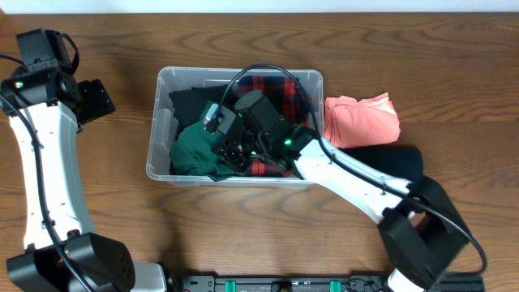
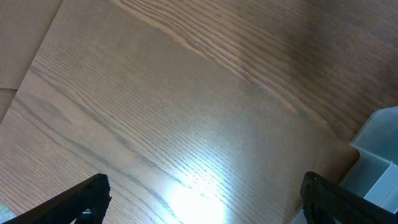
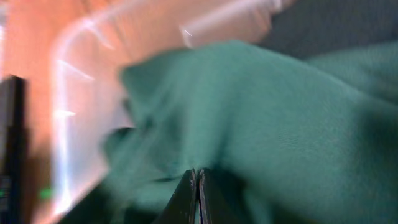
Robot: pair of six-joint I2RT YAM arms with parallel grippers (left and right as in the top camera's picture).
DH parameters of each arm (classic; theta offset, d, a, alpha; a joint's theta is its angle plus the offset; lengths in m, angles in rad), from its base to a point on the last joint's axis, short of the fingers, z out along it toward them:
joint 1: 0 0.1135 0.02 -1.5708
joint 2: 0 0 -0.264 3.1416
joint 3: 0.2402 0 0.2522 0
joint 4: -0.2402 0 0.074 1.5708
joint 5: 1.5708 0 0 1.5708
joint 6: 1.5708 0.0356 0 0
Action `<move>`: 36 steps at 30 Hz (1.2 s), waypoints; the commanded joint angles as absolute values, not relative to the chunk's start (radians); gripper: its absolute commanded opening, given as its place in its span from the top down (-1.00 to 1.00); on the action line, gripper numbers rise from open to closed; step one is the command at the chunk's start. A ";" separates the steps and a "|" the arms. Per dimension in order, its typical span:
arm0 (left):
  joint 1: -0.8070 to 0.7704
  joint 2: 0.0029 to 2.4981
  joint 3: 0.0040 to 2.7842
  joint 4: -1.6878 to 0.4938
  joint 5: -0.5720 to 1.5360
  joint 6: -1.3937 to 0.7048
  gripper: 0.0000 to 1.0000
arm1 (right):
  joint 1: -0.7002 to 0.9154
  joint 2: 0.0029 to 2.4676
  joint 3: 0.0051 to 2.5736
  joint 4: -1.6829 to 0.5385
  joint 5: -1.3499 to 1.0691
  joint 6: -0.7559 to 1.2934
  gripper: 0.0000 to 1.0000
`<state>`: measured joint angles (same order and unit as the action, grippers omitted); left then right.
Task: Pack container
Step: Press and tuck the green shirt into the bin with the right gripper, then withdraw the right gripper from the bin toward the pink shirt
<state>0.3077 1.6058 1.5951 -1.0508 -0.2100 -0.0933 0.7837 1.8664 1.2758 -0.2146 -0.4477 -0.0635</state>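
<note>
The clear plastic container [image 1: 159, 122] stands mid-table and holds a green garment [image 1: 193, 150], a red plaid cloth [image 1: 276, 89] and a black cloth [image 1: 190, 101]. My right gripper [image 1: 233, 148] reaches into the container. In the right wrist view its fingers [image 3: 198, 173] are pressed together at a fold of the green garment [image 3: 280, 112], with the container wall [image 3: 81, 74] blurred behind. My left gripper [image 1: 96, 99] is open and empty over bare wood, left of the container, whose corner shows in the left wrist view [image 2: 379, 149].
A coral-pink garment [image 1: 362, 120] lies on the table just right of the container. A black garment [image 1: 389, 158] lies in front of it, partly under my right arm. The table is brown wood.
</note>
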 commanded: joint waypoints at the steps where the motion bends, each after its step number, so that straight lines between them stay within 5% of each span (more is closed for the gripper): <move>1: 0.311 1.594 1.608 -1.054 -0.221 -0.091 -0.96 | 0.783 1.974 1.287 -0.216 -0.400 -0.088 0.94; 14: 0.311 1.594 1.608 -1.054 -0.221 -0.091 -0.96 | 0.742 1.977 1.369 -0.312 -0.419 -0.083 0.84; 19: 0.311 1.594 1.608 -1.054 -0.221 -0.091 -0.96 | 0.657 1.772 1.427 -0.385 -0.444 -0.009 0.28; 21: 0.311 1.594 1.608 -1.054 -0.221 -0.091 -0.96 | 0.596 1.688 1.430 -0.389 -0.414 0.056 -0.25; 30: 0.311 1.594 1.608 -1.054 -0.221 -0.091 -0.96 | 0.159 1.531 1.429 -0.576 -0.347 0.262 -0.51; 36: 0.311 1.594 1.608 -1.054 -0.221 -0.091 -0.96 | -0.118 1.575 1.419 -0.722 -0.347 0.208 -0.63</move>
